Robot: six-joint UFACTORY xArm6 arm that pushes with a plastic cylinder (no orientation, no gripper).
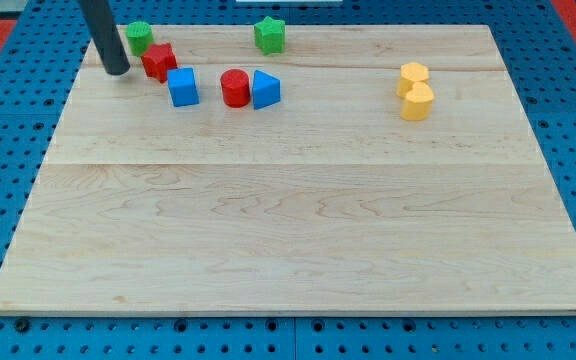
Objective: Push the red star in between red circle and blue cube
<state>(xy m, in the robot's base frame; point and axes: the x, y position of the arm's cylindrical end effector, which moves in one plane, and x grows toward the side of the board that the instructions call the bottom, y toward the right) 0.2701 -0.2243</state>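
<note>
You see the rod slanting down at upper left, my tip just left of the red star; no jaws exist. Blue cube and red circle sit lower right of it on the bench; the star's pointing is unclear.

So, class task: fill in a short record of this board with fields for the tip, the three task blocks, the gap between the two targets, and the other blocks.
tip: my tip, just left of the red star, near the view's top left
red star, above-left of the blue cube
blue cube
red circle, touching the blue triangle
gap: open, star not yet in it
others: two green blocks, two yellow blocks
</note>
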